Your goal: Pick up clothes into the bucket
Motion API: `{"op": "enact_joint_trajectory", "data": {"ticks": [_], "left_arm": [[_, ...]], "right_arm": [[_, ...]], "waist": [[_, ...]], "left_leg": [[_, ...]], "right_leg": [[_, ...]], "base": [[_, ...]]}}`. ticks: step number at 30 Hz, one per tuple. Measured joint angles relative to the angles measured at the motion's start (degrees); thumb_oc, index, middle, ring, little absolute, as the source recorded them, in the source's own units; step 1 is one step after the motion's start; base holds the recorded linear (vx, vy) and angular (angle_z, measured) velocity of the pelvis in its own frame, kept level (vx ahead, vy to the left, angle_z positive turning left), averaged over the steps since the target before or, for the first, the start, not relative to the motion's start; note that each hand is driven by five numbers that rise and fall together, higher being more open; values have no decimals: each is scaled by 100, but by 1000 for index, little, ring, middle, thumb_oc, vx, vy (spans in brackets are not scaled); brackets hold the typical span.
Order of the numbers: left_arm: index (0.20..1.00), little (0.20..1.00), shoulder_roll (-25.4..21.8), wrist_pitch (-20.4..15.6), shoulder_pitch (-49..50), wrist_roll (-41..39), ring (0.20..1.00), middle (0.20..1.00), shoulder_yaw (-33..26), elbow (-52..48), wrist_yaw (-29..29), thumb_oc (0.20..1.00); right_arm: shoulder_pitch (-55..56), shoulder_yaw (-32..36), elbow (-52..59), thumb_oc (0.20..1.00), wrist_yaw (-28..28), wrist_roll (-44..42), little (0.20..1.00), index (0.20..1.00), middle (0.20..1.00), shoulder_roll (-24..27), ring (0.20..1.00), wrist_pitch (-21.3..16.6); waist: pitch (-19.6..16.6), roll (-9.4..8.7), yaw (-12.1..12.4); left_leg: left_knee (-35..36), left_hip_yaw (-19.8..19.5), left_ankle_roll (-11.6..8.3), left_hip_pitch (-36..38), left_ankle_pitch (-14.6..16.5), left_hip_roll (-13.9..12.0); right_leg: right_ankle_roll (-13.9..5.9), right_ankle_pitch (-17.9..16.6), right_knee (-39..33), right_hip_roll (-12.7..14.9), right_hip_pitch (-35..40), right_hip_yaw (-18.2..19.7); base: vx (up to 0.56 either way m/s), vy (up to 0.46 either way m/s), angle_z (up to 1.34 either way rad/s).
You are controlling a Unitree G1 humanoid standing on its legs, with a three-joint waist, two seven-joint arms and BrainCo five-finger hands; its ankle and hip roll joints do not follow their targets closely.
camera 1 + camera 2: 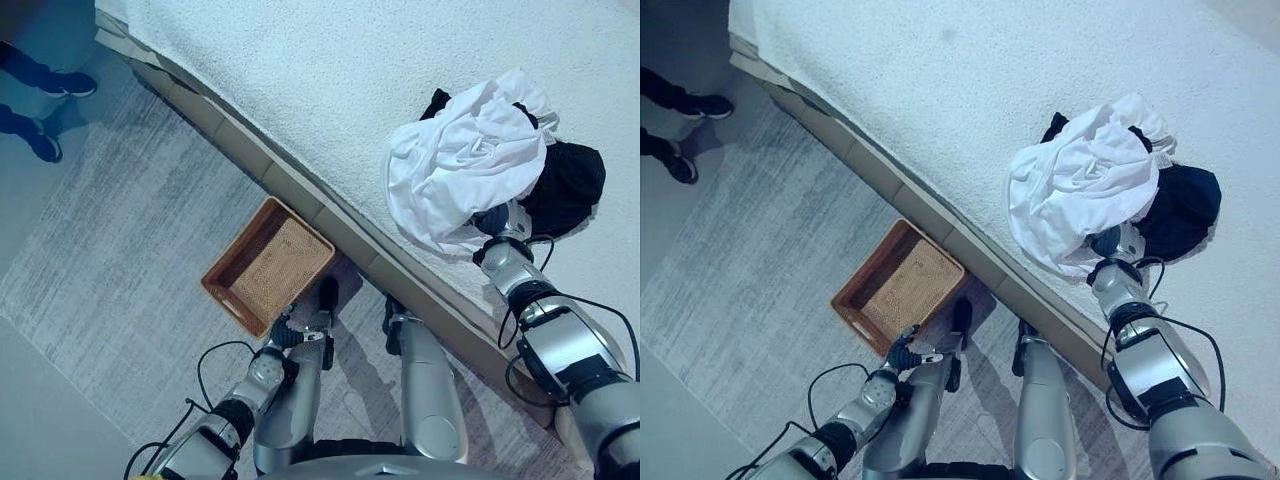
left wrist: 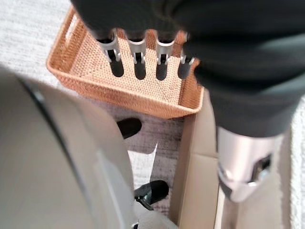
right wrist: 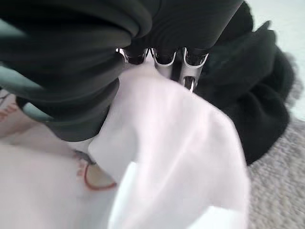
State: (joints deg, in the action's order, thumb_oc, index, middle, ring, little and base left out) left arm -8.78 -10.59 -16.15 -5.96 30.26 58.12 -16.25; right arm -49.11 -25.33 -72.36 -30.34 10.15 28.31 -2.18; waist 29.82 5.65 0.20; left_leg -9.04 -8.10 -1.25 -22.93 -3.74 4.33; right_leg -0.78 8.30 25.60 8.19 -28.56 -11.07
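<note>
The right hand (image 3: 162, 57) is reaching into the pile of clothes on the bed (image 1: 330, 80), with the white shirt (image 1: 462, 160) draping over its fingers and thumb, so whether it is gripping the cloth cannot be told. The black garment (image 1: 568, 185) is lying just beyond and beside that hand, touching the white shirt. A small red printed mark is showing on the white cloth near the thumb, too unclear to read. The left hand (image 2: 138, 52) is hanging low with its fingers straight and relaxed, holding nothing, just above the near edge of the woven basket (image 1: 262, 262). The basket is sitting on the carpet (image 1: 120, 230) beside the bed frame, its long axis running out from the bed's edge.
</note>
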Motion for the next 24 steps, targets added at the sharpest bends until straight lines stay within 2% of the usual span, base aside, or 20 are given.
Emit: {"op": "enact_joint_trajectory", "data": {"ticks": [3,7,8,9,13,15,17,18,19,21,24], "left_arm": [[1000,1000,0,2,2,3,1000,1000,-25,55,-6,1000],[1000,1000,-8,7,13,18,1000,1000,-210,60,-10,1000],[1000,1000,-53,12,56,16,1000,1000,-393,108,-20,1000],[1000,1000,-90,18,69,20,1000,1000,-460,165,-21,1000],[1000,1000,-307,13,183,60,1000,1000,-707,161,-31,1000],[1000,1000,-401,19,248,74,1000,1000,-809,167,2,1000],[1000,1000,-500,29,354,74,1000,1000,-934,174,29,1000],[1000,1000,-530,53,372,74,1000,1000,-1013,176,47,1000],[1000,1000,-588,81,438,74,1000,1000,-1103,173,47,1000],[1000,1000,-600,130,487,74,1000,1000,-1201,136,63,1000],[1000,1000,-603,138,586,74,1000,1000,-1199,-1,86,1000]], "right_arm": [[-6,8,195,200,12,-24,200,200,200,-33,200,0],[169,48,1680,200,52,-200,200,200,200,361,200,-53],[304,109,2682,200,25,-239,200,200,200,604,200,-119],[312,173,3023,200,3,-238,200,200,200,671,200,-176],[368,775,4089,200,-108,-263,200,200,200,1097,200,-390],[354,1079,4224,200,-139,-294,200,200,200,1312,200,-433],[295,1307,4232,200,-194,-358,200,200,200,1529,200,-453],[257,1376,4249,200,-193,-366,200,200,200,1804,200,-452],[208,1489,4252,200,-209,-405,200,200,200,1948,200,-458],[201,1665,4271,200,-233,-452,200,200,200,2206,200,-459],[210,1746,4297,200,-243,-519,200,200,200,2330,200,-459]], "waist": [[1,-6,-71],[13,-48,-161],[23,-117,-163],[31,-186,-240],[-89,-449,-259],[-128,-538,-184],[-193,-611,-210],[-205,-617,-204],[-334,-657,-236],[-440,-652,-247],[-602,-653,-266]], "left_leg": [[5,-12,-1,1,-14,-8],[52,31,8,75,-34,-59],[64,81,21,174,-49,-115],[75,119,22,278,-48,-137],[285,246,17,657,-46,-205],[372,342,17,809,-46,-255],[453,424,16,979,-45,-277],[526,470,16,1095,-46,-287],[593,521,15,1136,-46,-297],[661,609,15,1276,-49,-311],[714,643,15,1430,-48,-311]], "right_leg": [[9,-5,3,-3,6,-27],[30,-133,-168,-85,91,21],[31,-240,-311,-149,233,44],[36,-263,-382,-188,352,83],[-6,-326,-676,-265,694,171],[-26,-408,-833,-336,855,251],[-52,-465,-1031,-361,1035,295],[-68,-516,-1130,-385,1148,341],[-98,-546,-1230,-398,1178,384],[-125,-657,-1405,-425,1341,446],[-160,-721,-1607,-437,1551,459]], "base": [[5,-2,2],[17,20,-12],[9,-1,-25],[21,-3,-30],[22,3,-16],[16,6,-27],[23,3,-20],[29,11,-20],[29,11,-21],[23,7,-22],[14,-3,-8]]}}
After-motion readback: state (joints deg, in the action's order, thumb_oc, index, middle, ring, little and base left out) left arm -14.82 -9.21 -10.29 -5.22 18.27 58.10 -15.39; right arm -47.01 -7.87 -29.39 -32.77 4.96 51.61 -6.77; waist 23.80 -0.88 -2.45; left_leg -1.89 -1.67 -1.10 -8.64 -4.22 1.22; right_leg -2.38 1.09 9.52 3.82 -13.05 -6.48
